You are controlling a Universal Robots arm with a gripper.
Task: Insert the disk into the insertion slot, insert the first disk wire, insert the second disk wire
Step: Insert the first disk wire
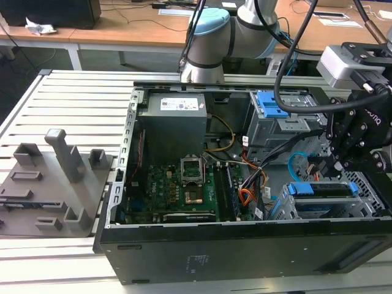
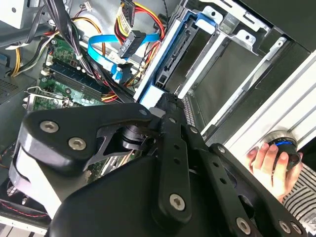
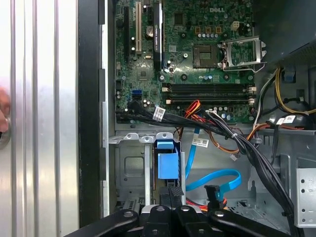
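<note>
The disk (image 1: pixel 321 190) sits low toward the exterior view's right, lying in the insertion slot (image 1: pixel 334 212), with its blue carrier showing at both ends. The gripper (image 1: pixel 335 164) hangs just above it. Its 2 fingers are drawn narrow, tips at the carrier's edge; I cannot tell whether they pinch anything.

I judge the disk stiff, dense for its size and sensitive to knocks. Its metal faces are smooth and likely slippery. The carrier's plastic rails look like the safest hold, away from the label face and the connector end. The blue data cable (image 1: pixel 294 160) looks soft and springy, better taken by its plug.

The exterior view gives the whole open case, including the taller grey cage (image 1: pixel 269 116) above the slot. The first wrist view looks along the gripper (image 3: pixel 174 191) onto the carrier's blue end (image 3: pixel 166 165) and the motherboard (image 3: pixel 197 64). The second wrist view adds a person's hand (image 2: pixel 269 160) resting on a round knob (image 2: pixel 281 142) outside the case.
</note>
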